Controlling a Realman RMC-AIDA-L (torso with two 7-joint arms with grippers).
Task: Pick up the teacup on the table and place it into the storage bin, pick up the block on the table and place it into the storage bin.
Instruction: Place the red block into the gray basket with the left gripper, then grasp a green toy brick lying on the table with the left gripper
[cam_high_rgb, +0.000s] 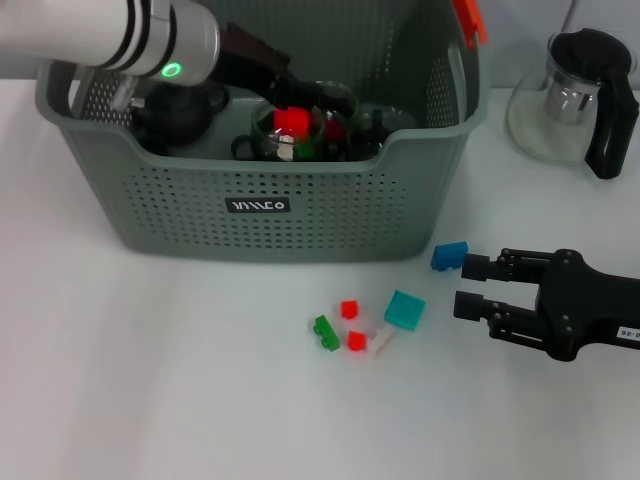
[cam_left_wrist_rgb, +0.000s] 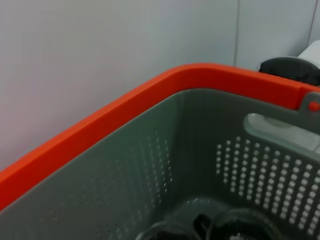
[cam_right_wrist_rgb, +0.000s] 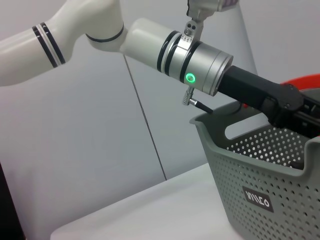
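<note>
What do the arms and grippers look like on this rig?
Left arm: glossy white shell with paired black bands, then a silver wrist collar carrying a green ring light, a thin cable hanging below it, then a black forearm section. Right gripper: matte black, boxy, with two flat parallel fingers and a small white label on its body.

The grey perforated storage bin (cam_high_rgb: 300, 205) is showing an orange rim and black white-lettered label (cam_high_rgb: 259, 205), while blue (cam_high_rgb: 449, 256), teal (cam_high_rgb: 404, 310), red (cam_high_rgb: 349, 309) and green (cam_high_rgb: 326, 332) blocks are lying nearby.
</note>
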